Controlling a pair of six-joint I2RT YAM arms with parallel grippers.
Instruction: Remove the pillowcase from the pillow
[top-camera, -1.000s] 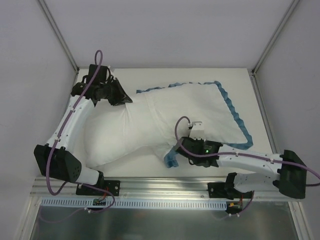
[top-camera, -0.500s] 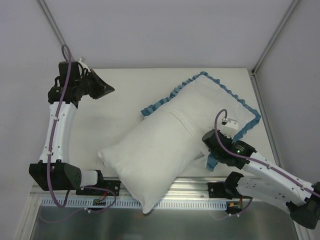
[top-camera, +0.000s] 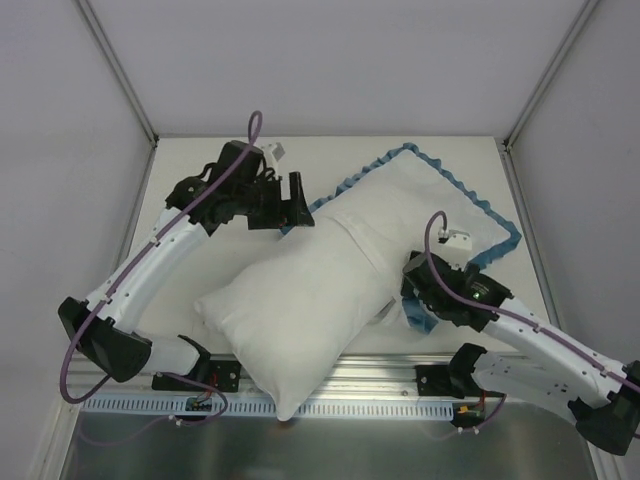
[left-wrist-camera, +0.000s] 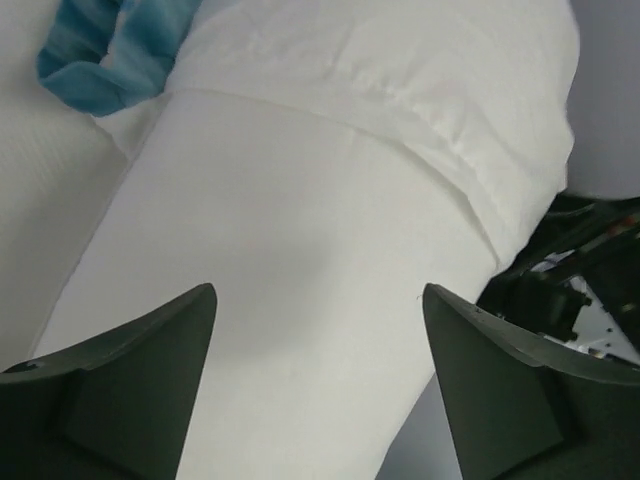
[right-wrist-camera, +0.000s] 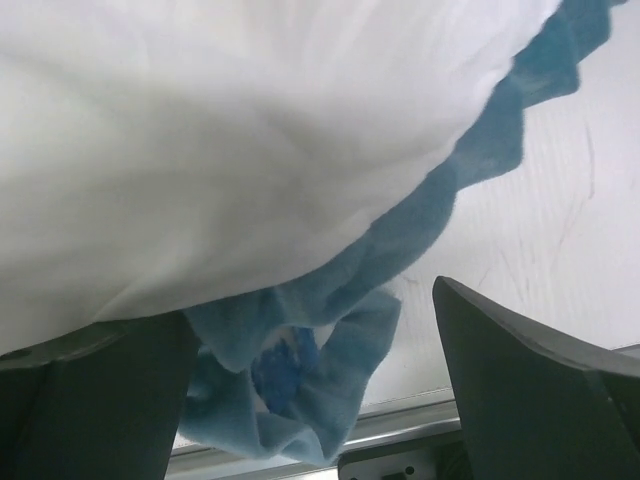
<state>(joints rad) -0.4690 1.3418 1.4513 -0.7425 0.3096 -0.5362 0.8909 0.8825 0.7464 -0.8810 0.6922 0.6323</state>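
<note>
Spread wide on left gripper (top-camera: 300, 205) and right gripper (right-wrist-camera: 315, 320), pinching nothing; could lose unheld pillow (top-camera: 300, 310) over tabletop (top-camera: 340, 160) edge at 6 o'clock, dragging pillowcase (top-camera: 430, 200) along.

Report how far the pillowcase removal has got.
Done: much of the pillow sticks out of the pillowcase, its near corner overhanging the table edge. In hand: nothing is gripped. The left gripper stands open over the pillow at the case's mouth, and the right gripper is open with the blue ruffle between its fingers. Left: the pillow's far end sits inside the case, so another grip and pull looks needed.
</note>
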